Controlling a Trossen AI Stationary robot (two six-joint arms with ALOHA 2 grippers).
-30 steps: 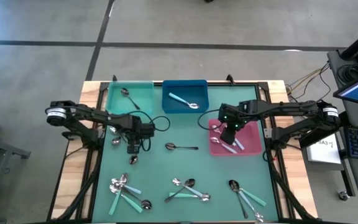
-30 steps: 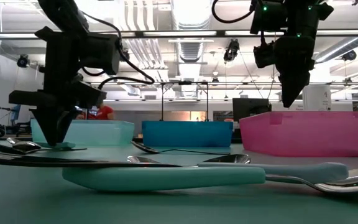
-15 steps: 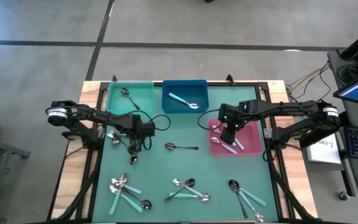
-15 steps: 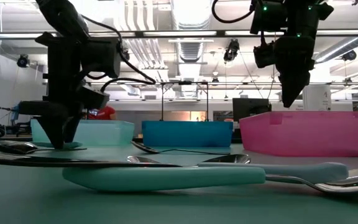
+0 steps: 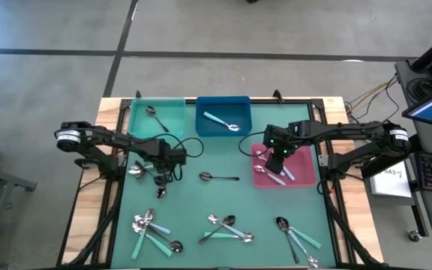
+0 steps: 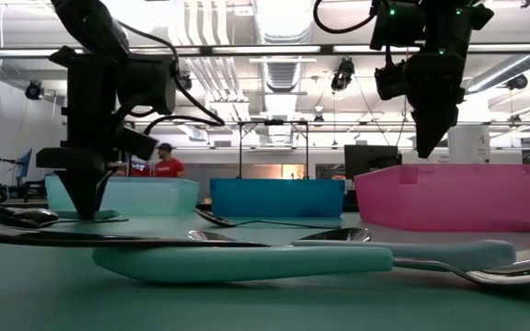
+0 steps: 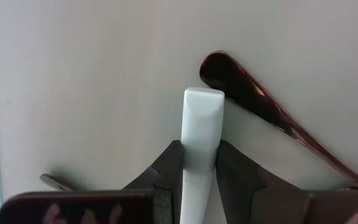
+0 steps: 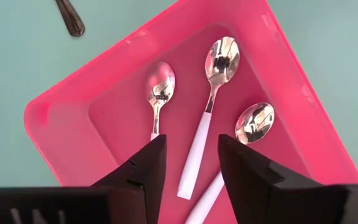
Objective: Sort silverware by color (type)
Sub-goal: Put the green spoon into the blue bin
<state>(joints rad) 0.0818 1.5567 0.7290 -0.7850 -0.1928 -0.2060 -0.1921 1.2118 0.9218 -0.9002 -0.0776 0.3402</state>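
Three shallow rectangular bins sit along the 12 o'clock edge of the green table mat (image 5: pixel 223 199): a light turquoise bin (image 5: pixel 172 112) with one dark metal spoon, a dark blue bin (image 5: pixel 210 127) with one turquoise-handled spoon, a pink bin (image 5: pixel 306 176) at about 2 o'clock with three.

Left gripper (image 7: pixel 197 163) is low at about 9 o'clock of the mat. Wrist view shows its fingers pinched onto the pale plastic handle (image 7: pixel 200 134) of a spoon, handle end standing clear past the fingertips. A dark metal spoon handle (image 7: pixel 253 102) lies just beside it, close to touching.

Right gripper (image 8: pixel 191 171) hangs over the pink bin, jaws apart, holding nothing; three white-handled shiny spoons (image 8: pixel 210 106) lie below it.

Unsorted silverware: one dark spoon (image 5: pixel 217 178) mid-mat, three loose clusters (image 5: pixel 227 227) along the 6 o'clock edge.

Step in hand, as I read it: lift the pinched spoon.
- Raise straight up so the neighbouring dark handle is not dragged along.
- Grip is near the handle end; the bowl will likely droop, so move slowly.
- Clear the bin wall before releasing.
- Which bin suits this handle I cannot tell; the pale handles seem split between blue and pink.
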